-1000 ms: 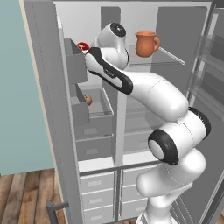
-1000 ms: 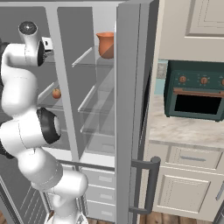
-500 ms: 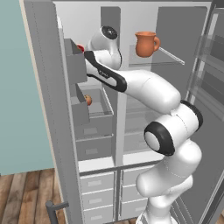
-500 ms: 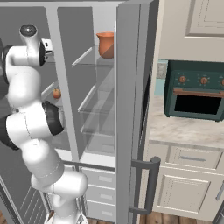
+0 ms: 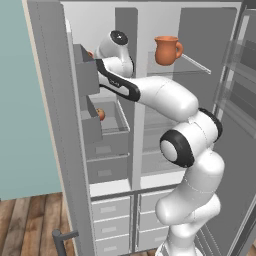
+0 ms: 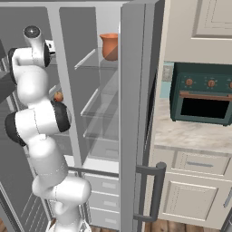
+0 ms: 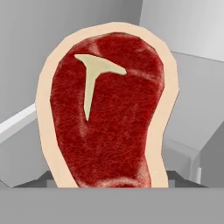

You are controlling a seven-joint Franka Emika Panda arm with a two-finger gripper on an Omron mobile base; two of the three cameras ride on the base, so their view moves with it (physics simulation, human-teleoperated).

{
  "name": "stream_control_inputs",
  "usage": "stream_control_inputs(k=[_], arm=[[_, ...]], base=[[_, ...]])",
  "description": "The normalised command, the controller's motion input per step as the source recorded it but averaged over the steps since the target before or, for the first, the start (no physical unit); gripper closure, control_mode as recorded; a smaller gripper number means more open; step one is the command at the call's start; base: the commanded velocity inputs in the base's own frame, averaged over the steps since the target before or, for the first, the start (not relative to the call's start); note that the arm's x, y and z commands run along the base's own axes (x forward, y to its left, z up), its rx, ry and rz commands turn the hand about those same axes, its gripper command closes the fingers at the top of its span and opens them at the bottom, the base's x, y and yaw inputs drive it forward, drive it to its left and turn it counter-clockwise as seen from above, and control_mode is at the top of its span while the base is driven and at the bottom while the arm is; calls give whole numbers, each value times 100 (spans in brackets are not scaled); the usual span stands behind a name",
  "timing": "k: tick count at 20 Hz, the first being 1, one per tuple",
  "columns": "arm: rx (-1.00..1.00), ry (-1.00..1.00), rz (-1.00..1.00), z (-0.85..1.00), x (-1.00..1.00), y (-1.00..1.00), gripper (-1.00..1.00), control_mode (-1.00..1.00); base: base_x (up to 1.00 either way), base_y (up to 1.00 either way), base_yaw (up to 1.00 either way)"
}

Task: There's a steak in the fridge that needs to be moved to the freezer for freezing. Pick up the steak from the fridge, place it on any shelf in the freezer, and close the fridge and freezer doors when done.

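The white arm (image 5: 165, 100) rises from the lower right and reaches up and left into the open grey appliance, its wrist ending beside the upper grey bin (image 5: 86, 70) on the inside of the left door (image 5: 57, 120), where a sliver of red-orange shows just behind the bin's top edge. A terracotta jug (image 5: 167, 50) stands on a clear glass shelf (image 5: 197, 65) in the right compartment, well apart from the wrist, and a small round orange-red fruit (image 5: 101, 114) sits on a shelf inside the left compartment. Below the compartments are grey drawers (image 5: 112, 222), and a wooden floor (image 5: 25, 225) shows at the lower left beside a teal wall (image 5: 20, 100).
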Motion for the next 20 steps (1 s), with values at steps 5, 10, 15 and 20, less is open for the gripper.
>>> stream_control_inputs(k=[5,10,15,20], arm=[[-2,0,0,-10,34,12,100,-100],[-4,0,-1,-17,37,17,100,-100],[-3,0,-1,-18,45,13,100,-100],[-3,0,-1,-20,34,16,-100,-100]], base=[[0,0,0],[0,0,0],[0,0,0],[0,0,0]])
